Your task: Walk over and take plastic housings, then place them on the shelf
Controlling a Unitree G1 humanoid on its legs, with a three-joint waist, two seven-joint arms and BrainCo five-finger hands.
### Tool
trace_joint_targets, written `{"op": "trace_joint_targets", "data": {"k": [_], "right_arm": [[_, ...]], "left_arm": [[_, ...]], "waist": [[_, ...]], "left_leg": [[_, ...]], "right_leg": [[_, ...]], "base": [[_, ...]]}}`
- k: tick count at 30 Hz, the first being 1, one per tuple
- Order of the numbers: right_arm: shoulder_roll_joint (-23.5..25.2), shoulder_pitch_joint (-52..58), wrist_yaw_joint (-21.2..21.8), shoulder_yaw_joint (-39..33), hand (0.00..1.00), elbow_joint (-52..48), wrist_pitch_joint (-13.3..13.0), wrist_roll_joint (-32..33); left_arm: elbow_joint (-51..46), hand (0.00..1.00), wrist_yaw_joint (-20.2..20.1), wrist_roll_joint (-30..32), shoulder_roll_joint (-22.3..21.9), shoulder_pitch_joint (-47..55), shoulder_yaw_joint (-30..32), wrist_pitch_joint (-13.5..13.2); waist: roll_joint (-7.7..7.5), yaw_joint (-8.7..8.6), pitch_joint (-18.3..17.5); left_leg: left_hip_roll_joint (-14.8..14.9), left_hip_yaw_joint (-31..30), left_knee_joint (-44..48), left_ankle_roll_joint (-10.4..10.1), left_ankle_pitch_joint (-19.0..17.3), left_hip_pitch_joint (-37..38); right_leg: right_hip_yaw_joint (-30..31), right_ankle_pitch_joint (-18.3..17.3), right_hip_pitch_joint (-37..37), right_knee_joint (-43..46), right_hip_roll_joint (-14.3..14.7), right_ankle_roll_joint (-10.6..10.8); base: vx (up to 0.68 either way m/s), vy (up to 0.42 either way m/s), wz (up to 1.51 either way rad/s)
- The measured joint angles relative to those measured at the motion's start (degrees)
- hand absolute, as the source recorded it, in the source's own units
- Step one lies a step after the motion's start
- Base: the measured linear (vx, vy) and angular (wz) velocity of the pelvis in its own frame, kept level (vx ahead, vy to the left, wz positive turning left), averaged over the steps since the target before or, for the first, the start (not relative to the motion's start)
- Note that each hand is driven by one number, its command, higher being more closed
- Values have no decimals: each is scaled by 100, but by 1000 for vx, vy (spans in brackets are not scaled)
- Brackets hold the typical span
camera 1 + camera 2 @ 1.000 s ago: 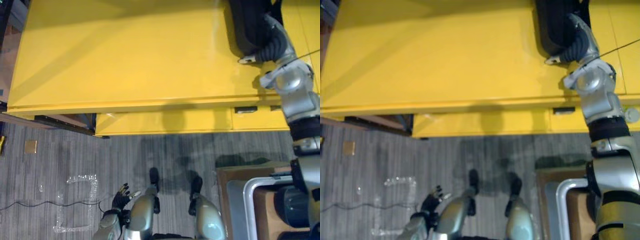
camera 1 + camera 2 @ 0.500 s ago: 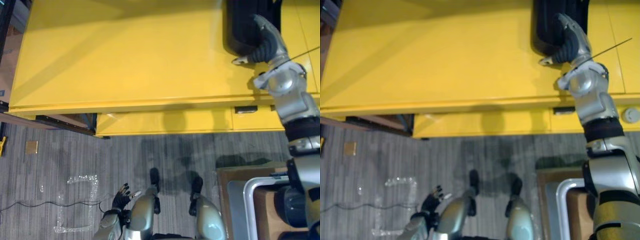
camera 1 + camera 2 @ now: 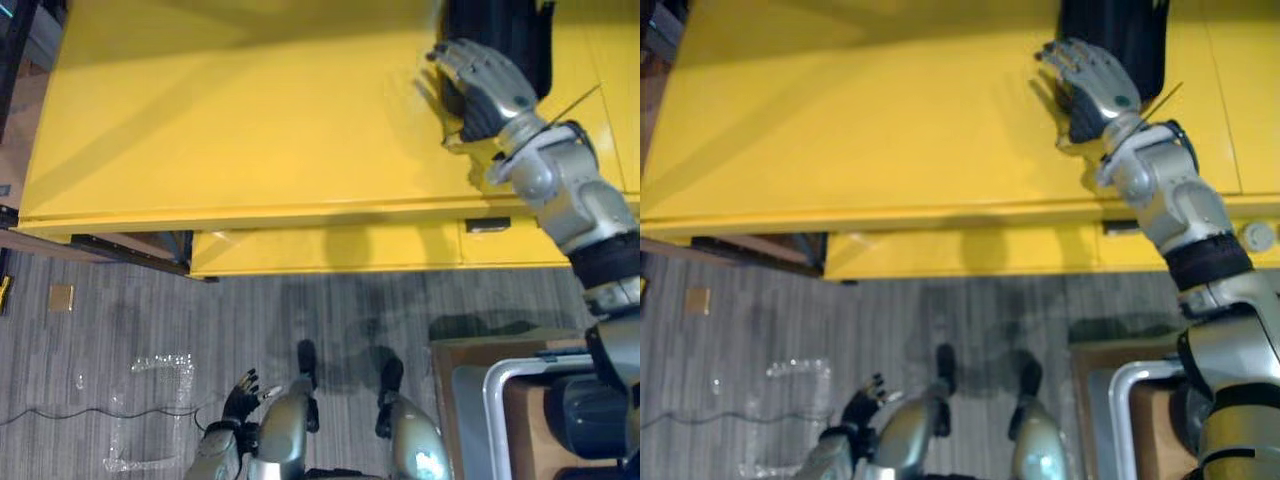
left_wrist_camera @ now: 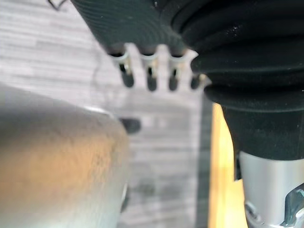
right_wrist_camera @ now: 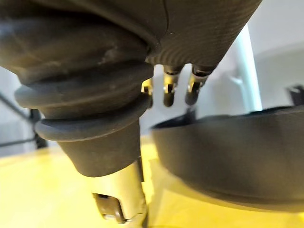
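Note:
A black plastic housing (image 3: 512, 30) lies on the yellow shelf top (image 3: 250, 120) at the far right, running out of the picture's upper edge. My right hand (image 3: 485, 90) hovers over its near left end, open, fingers spread and straight, holding nothing. In the right wrist view the housing's dark curved body (image 5: 228, 156) lies just past the fingers (image 5: 168, 92), on the yellow surface (image 5: 47, 190). Down by my side over the floor hangs my left hand (image 3: 240, 395), open and relaxed; its fingers (image 4: 149, 78) hold nothing.
The yellow top's front edge (image 3: 300, 215) runs across the view, with a lower yellow panel (image 3: 330, 245) under it. A brown box with a grey metal frame (image 3: 500, 390) stands at the lower right. Clear plastic wrap (image 3: 150, 400) and a small brown square (image 3: 62, 294) lie on the grey floor.
My right hand, which lay on the housing's near end, has come off it and swung left. The left hand has stayed put.

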Motion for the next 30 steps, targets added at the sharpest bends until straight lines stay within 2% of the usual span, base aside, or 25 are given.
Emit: {"op": "trace_joint_targets", "data": {"k": [3, 6, 8, 10, 13, 16, 18, 22, 23, 24, 27, 30], "right_arm": [[-32, 148, -62, 26, 0, 0, 28, -67], [-31, 467, -641, -14, 0, -5, 162, -44], [-10, 679, -1201, -410, 0, -273, 181, -91], [94, 817, -1653, -996, 0, -849, 207, -97], [305, 1003, -1865, -1368, 0, -1734, 108, 98], [775, 1453, -1619, -1318, 0, -2361, 91, 821], [1109, 1572, -1393, -1240, 0, -2475, 137, 1398], [1601, 1579, -1125, -1072, 0, -2458, 289, 2081], [1794, 1578, -988, -1068, 0, -2458, 295, 2446], [2040, 1579, -738, -1068, 0, -2458, 358, 3052], [2416, 1580, -396, -1072, 0, -2429, 595, 3978], [2814, 1579, -144, -1071, 0, -2254, 933, 4598]], "left_arm": [[83, 0, -1, 16, 4, 0, 45, -11], [164, 0, 8, 14, 6, 1, 133, -46], [167, 0, 10, 9, -1, 1, 133, -86], [207, 0, 14, 6, 0, 0, 133, -96], [345, 0, 58, -13, -3, 0, 125, -128], [542, 0, 65, -4, -5, 2, 106, -159], [606, 0, 65, -1, -14, -1, 98, -238], [658, 0, 66, 15, -20, -2, 96, -331], [683, 0, 66, 15, -20, -5, 87, -379], [720, 0, 66, 16, -20, -29, 63, -380], [722, 0, 92, 15, -19, -38, 28, -365], [707, 0, 179, 11, -22, -50, -36, -332]], "waist": [[-78, 26, -93], [-185, 73, -203], [-201, 90, -213], [-201, 34, -214], [-210, -76, -255], [-245, -79, -492], [-247, -79, -495], [-248, -74, -494], [-247, -74, -494], [-247, -76, -494], [-245, -80, -493], [-241, -81, -491]], "left_leg": [[2, 13, -13, 0, 0, 19], [4, 51, -34, 0, 0, 38], [2, 122, -46, 0, 0, 56], [1, 147, -48, 1, 1, 57], [13, 146, -50, 1, 1, 121], [39, 147, -54, -6, -4, 129], [44, 144, -54, -10, -1, 182], [42, 129, -55, -23, 11, 196], [42, 125, -55, -25, 14, 196], [42, 122, -55, -25, 19, 196], [42, 116, -55, -27, 23, 195], [39, 111, -54, -28, 29, 195]], "right_leg": [[3, 40, 39, -77, 10, -1], [41, 67, 45, -118, 20, -2], [112, 127, 46, -180, 24, 7], [136, 183, 60, -257, 31, 8], [136, 187, 142, -292, 49, 8], [135, 195, 168, -343, 81, 1], [132, 196, 220, -344, 84, 0], [125, 209, 241, -344, 81, -1], [123, 211, 242, -342, 81, 0], [121, 212, 241, -339, 81, 1], [116, 212, 241, -332, 79, 1], [110, 211, 241, -325, 77, 0]], "base": [[0, 0, 0], [19, 11, -8], [0, 20, -16], [-8, 26, -10], [-1, 6, -1], [10, -4, 0], [0, 0, 0], [0, 0, 0], [0, 0, 0], [0, 0, 0], [0, 0, 0], [0, 0, 0]]}}
